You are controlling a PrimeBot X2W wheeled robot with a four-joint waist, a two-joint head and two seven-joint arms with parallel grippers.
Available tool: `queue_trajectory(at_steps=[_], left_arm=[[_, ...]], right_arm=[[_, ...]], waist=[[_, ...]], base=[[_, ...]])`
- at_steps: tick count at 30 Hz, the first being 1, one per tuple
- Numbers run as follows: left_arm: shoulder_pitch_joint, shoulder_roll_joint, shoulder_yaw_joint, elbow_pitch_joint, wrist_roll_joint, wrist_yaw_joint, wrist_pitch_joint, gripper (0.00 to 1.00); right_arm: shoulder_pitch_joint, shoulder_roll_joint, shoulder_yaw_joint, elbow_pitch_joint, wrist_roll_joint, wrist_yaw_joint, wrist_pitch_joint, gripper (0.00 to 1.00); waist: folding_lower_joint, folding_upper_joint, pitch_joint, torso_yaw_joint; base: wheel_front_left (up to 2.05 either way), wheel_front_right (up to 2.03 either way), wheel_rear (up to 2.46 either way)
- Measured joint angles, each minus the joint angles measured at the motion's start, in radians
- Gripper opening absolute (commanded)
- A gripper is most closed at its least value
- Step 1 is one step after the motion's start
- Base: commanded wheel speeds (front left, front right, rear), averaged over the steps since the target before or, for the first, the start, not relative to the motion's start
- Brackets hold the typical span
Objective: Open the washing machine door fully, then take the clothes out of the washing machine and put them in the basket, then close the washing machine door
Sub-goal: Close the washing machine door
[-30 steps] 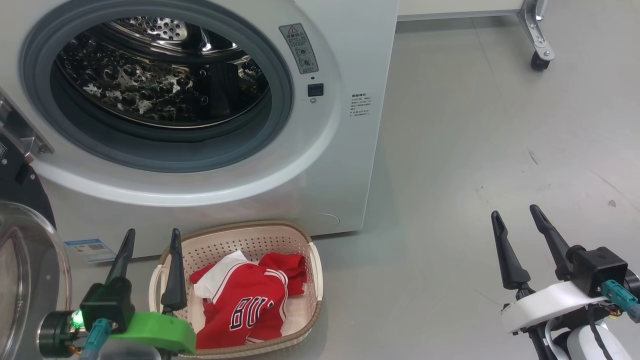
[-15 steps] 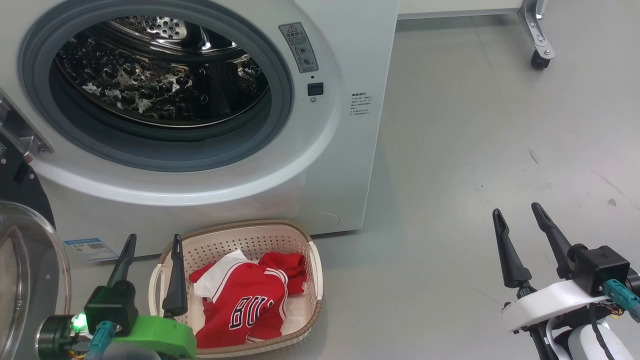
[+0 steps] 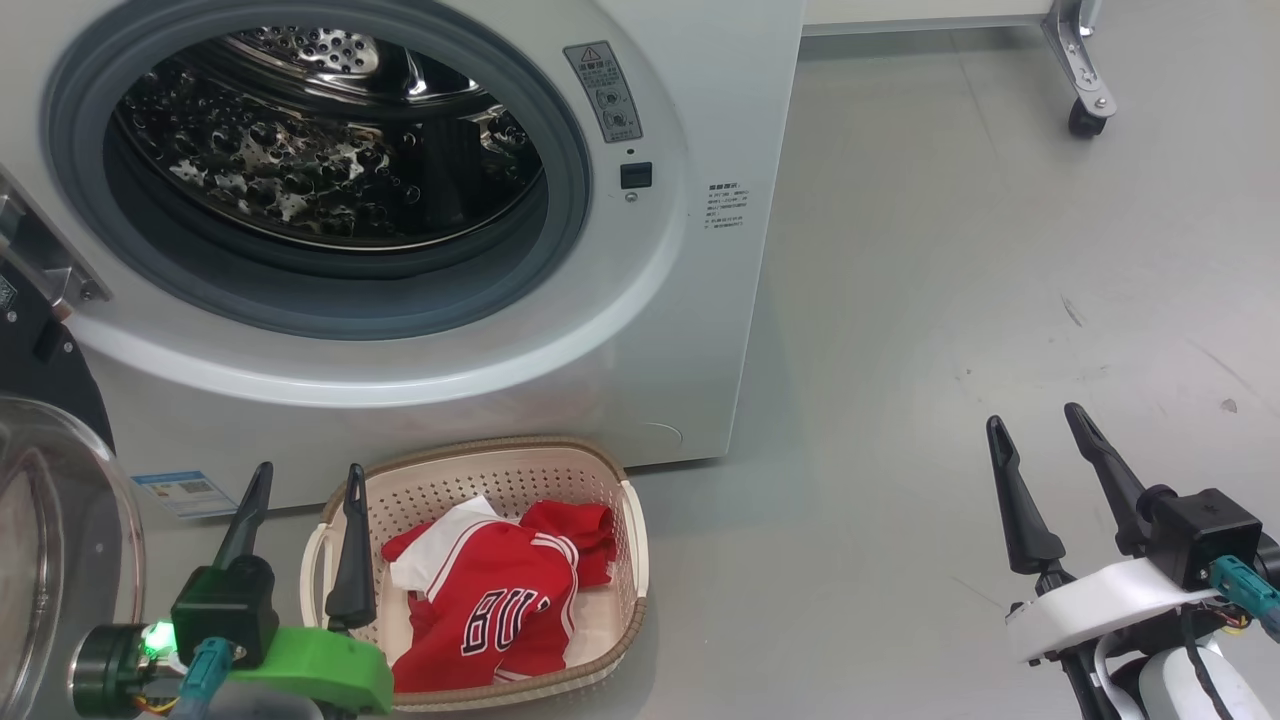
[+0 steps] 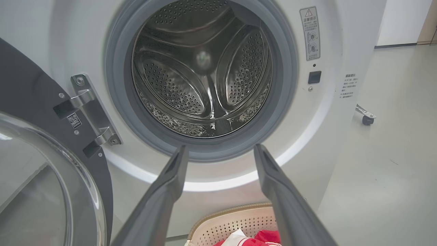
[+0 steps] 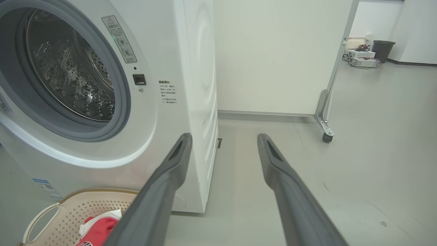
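Head view: my left tool (image 3: 309,467) and right tool (image 3: 1033,415) gape, empty.
Washing machine door (image 3: 60,540): left of my left tool; stiff, slippery; I'd push its rim.

Drum (image 3: 320,150) mouth unobstructed; open door (image 3: 55,520) crowds left.

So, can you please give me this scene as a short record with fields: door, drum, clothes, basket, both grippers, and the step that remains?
washing machine door: swung open, at the left of the opening
drum: no clothes seen inside
clothes: red, lying in the basket
basket: on the floor, in front of the washing machine
left gripper: open, holding nothing, near the basket's left side
right gripper: open, holding nothing, above the floor
remaining step: close the door
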Motion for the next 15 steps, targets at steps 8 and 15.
queue_trajectory(at_steps=[8,15], left_arm=[[0.000,0.000,0.000,-0.012,0.002,0.000,0.011,1.00],[0.001,0.000,-0.003,-0.018,0.006,0.000,0.017,1.00]], right_arm=[[0.000,0.000,0.000,-0.001,0.000,-0.007,0.001,1.00],[0.000,0.000,0.000,-0.001,0.000,-0.007,0.001,1.00]], waist=[[0.0000,0.0000,0.000,-0.001],[0.0000,0.0000,0.000,-0.001]], base=[[-0.42,0.42,0.00],[-0.72,0.72,0.00]])
